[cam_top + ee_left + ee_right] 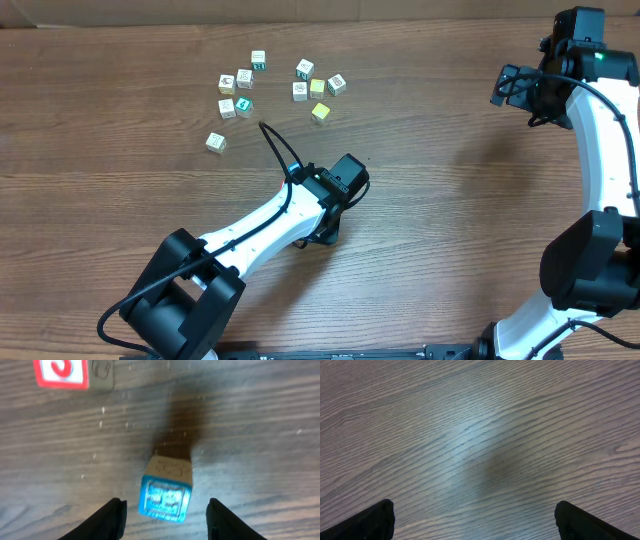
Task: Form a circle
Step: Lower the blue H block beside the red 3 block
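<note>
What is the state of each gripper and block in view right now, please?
Bright blue printed cube: resting on the brown wooden table, unheld, gaps either side.
Left gripper: open, straddling the blue cube.
Red-bordered printed cube: flat on the table, apart from the blue cube.
Right gripper: open wide, nothing between its fingers.
Scattered small printed cubes: loose, no ring formed.

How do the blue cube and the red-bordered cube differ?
The blue cube has a blue face; the red-bordered cube, a white face with a red figure. The blue cube lies between the left hand's fingers; the red-bordered cube lies farther off, cut by the frame. Both rest on the table.
</note>
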Available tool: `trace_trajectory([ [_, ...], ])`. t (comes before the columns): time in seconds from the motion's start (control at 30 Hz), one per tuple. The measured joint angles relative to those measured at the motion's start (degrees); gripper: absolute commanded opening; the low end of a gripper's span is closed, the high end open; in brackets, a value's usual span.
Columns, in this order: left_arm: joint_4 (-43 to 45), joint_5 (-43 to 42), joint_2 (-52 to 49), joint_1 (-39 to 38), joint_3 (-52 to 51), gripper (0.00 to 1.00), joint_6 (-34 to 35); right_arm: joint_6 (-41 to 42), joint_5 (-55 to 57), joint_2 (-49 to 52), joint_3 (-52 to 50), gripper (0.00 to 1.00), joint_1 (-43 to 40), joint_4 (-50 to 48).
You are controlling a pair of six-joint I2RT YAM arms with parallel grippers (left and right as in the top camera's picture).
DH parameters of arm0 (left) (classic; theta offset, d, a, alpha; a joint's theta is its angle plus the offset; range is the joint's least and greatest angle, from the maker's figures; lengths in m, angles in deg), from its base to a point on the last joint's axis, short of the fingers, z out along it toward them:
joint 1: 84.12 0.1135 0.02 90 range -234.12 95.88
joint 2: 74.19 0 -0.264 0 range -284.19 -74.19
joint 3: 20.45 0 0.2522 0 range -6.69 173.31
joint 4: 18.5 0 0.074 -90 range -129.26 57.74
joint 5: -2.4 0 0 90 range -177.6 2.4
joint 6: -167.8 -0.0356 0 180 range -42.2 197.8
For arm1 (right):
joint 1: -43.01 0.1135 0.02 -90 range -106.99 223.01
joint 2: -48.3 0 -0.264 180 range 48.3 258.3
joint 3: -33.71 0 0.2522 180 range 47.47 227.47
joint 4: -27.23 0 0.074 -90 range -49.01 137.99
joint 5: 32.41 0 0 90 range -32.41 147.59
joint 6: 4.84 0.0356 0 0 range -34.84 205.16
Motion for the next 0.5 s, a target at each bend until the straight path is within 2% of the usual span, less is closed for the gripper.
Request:
trace_trajectory([
  [0.5,2.60,0.22,-0.13,0.00,-1.75,0.34,-0.02,0.00,0.00,0.00,0.00,1.00,0.00,0.02],
])
